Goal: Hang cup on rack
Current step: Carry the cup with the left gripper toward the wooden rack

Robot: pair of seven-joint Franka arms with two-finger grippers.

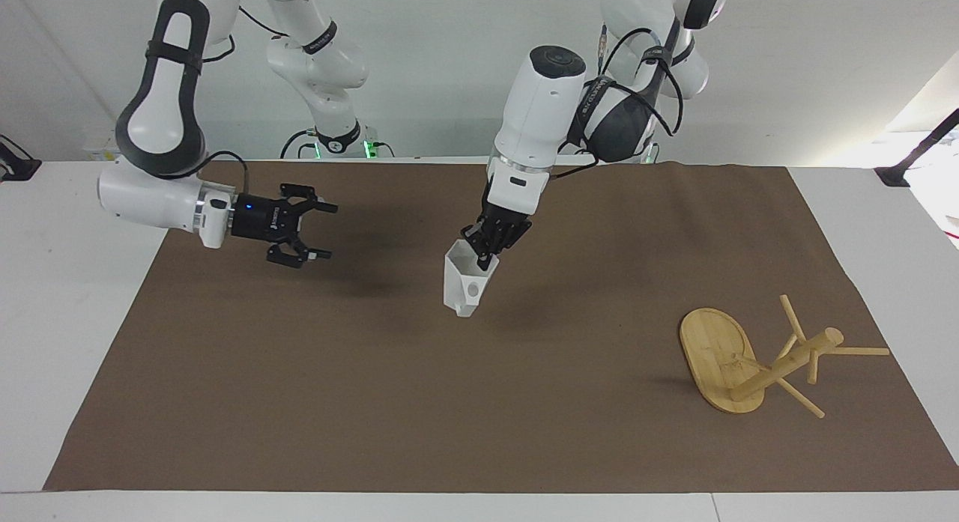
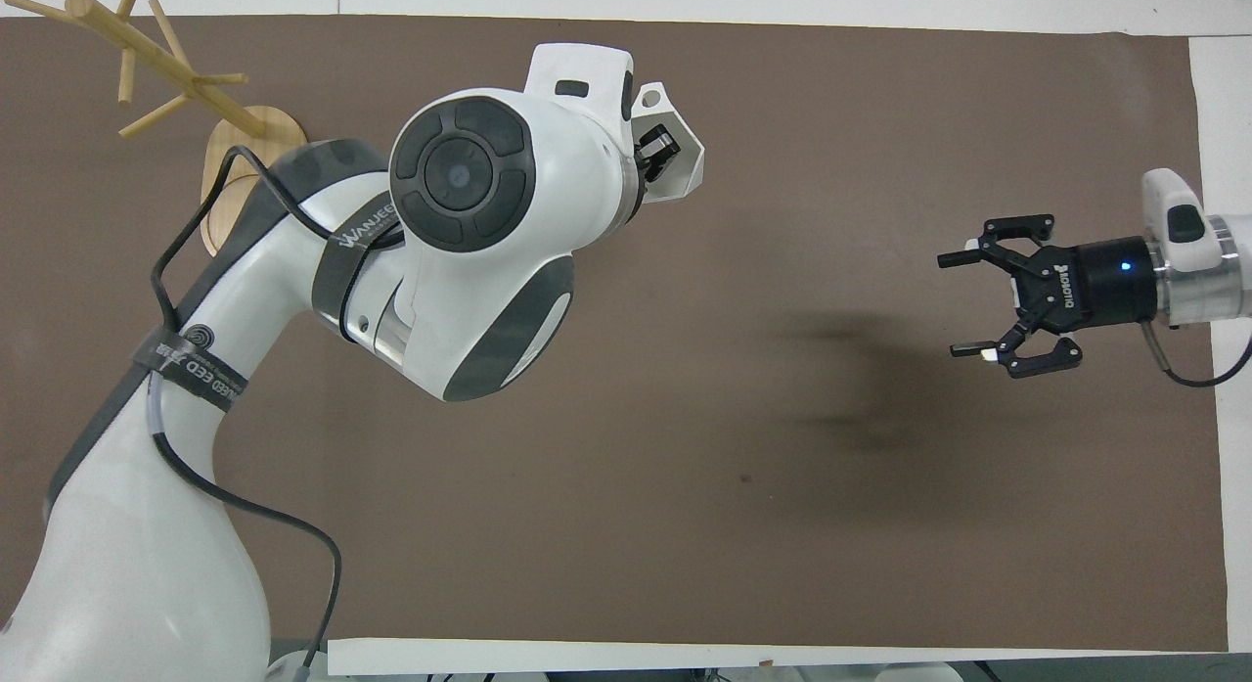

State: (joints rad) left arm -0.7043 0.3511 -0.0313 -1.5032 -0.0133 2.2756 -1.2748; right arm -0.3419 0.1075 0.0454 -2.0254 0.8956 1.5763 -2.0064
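Observation:
The white faceted cup hangs mouth-up over the middle of the brown mat, with my left gripper shut on its rim from above. In the overhead view the left arm covers much of the cup, and the left gripper shows at its mouth. My right gripper is open and holds nothing, over the mat toward the right arm's end, well apart from the cup; it shows the same in the overhead view. The bamboo rack stands on its oval base toward the left arm's end of the table, its pegs bare.
A brown mat covers most of the white table. The left arm's bulky elbow and its black cable hang over the mat between the robots and the rack.

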